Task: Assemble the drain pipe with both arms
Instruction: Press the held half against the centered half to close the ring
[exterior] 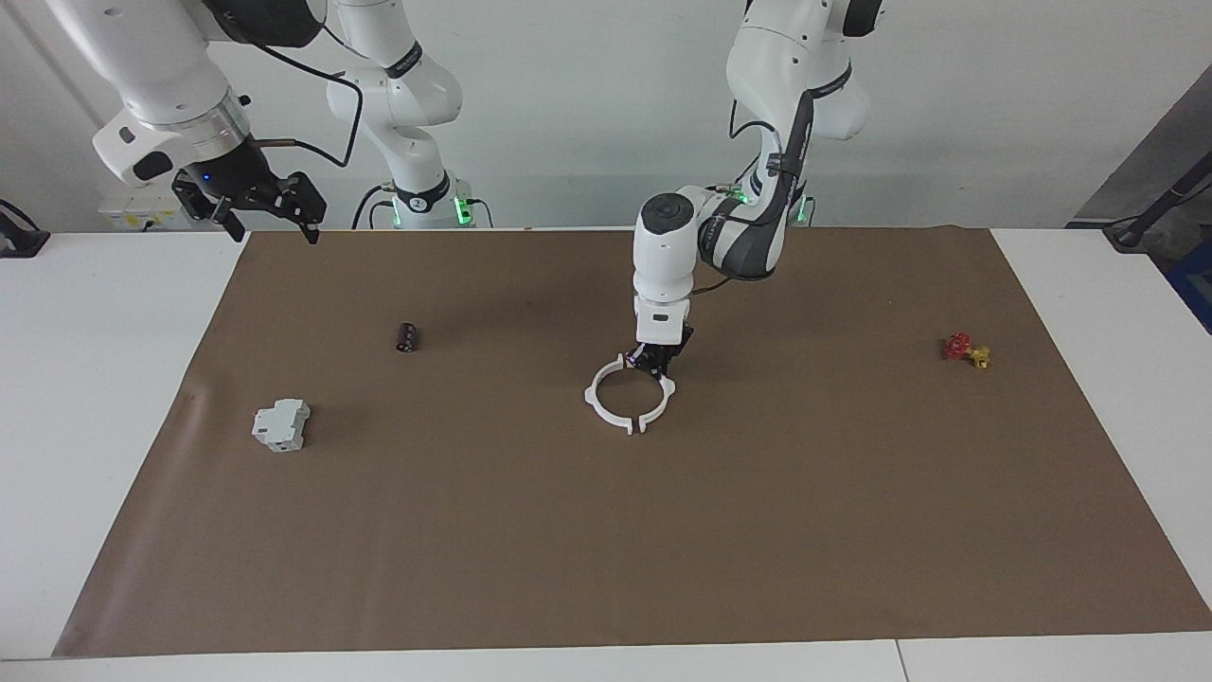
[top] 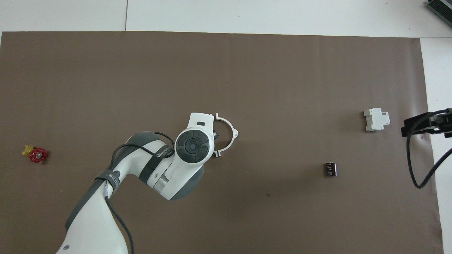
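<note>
The left gripper [exterior: 656, 361] is down at the robot-side joint of the drain pipe [exterior: 632, 398], apparently steadying it, though I cannot tell its finger state; the two arcs lie under and just past it as one flat ring mid-mat; the right gripper [exterior: 268, 210] waits raised, fingers spread, off its end of the mat

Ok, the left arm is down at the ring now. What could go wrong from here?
The left gripper sits at the rim of the drain pipe nearest the robots. The two half-rings look only loosely met, so a push or lift there could drag one arc and open the joint. The right gripper waits raised over the table's edge at its own end, so nothing braces the other half. From overhead the left wrist hides that half, making alignment hard to check.
</note>
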Robot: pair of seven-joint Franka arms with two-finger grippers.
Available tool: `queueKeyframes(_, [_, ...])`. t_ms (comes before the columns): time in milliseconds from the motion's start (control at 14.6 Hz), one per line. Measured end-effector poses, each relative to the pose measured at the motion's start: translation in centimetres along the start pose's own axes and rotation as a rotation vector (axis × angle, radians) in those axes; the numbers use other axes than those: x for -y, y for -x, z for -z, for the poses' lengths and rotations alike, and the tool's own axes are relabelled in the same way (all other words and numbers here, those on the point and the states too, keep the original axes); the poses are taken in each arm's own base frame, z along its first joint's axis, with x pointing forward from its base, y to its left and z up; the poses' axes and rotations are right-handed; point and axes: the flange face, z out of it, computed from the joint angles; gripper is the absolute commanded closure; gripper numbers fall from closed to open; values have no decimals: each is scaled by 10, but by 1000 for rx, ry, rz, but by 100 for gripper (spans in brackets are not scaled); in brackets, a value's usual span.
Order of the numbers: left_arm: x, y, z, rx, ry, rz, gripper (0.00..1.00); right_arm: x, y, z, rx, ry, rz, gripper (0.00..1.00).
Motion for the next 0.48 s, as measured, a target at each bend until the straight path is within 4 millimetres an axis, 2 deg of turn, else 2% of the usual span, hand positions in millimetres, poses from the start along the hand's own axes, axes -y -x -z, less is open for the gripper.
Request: queueKeyframes(479, [-2, 0, 1, -10, 14, -7, 100, 0, 0, 0, 0, 0, 0, 0])
